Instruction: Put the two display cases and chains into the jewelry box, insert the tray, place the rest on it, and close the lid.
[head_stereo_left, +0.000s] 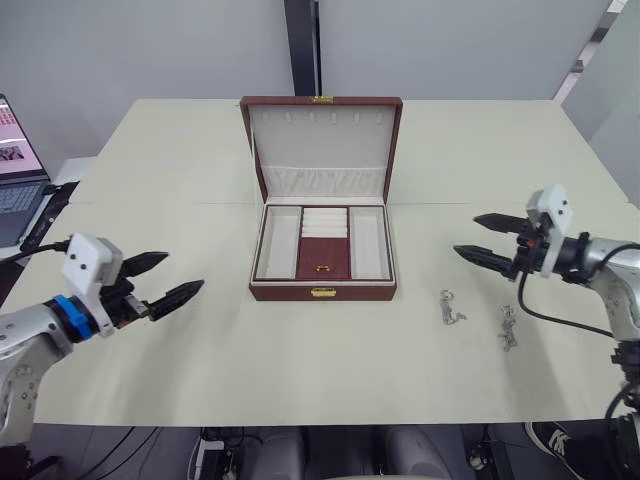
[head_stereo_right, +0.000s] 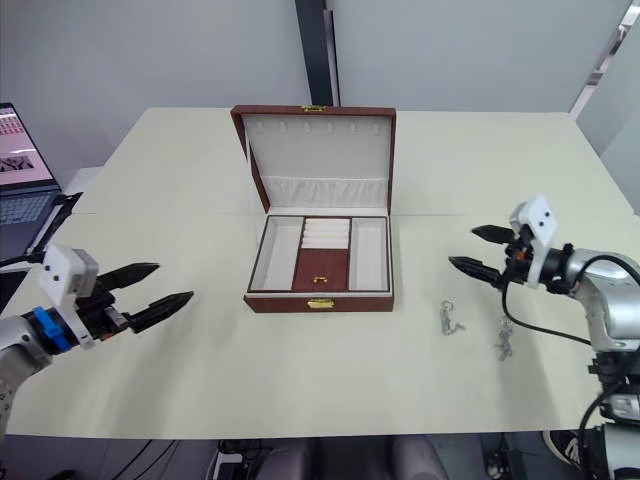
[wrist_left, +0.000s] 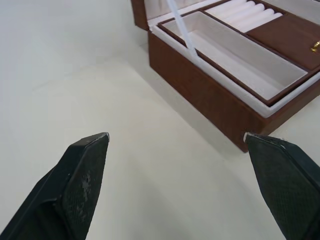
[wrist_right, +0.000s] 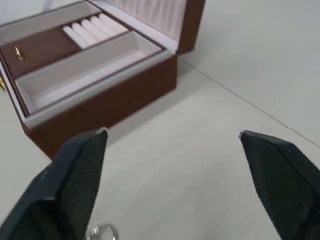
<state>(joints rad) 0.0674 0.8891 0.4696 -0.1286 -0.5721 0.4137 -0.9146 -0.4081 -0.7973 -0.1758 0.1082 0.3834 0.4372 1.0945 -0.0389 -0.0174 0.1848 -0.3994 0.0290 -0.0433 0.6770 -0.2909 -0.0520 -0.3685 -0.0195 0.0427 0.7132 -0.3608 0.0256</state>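
On the cream surface (head_stereo_left: 200, 400) I see the jewelry box (head_stereo_left: 322, 290) with its lid up and tray (head_stereo_left: 323, 243) seated. Two chains (head_stereo_left: 451, 308) (head_stereo_left: 508, 327) lie right of the box. My left pincer (head_stereo_left: 163, 281) and right pincer (head_stereo_left: 483, 240) flank the box, both spread apart, holding nothing.

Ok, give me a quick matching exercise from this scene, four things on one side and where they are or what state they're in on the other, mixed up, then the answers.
Things:
1. jewelry box
2. two metal pieces
3. laptop
4. left gripper

Places or states:
A. off the table's left edge
B. loose on the table, to the right of the box
C. fingers apart, holding nothing
D. middle of the table, lid up, tray in

Pairs: 1-D, 2-B, 3-A, 4-C
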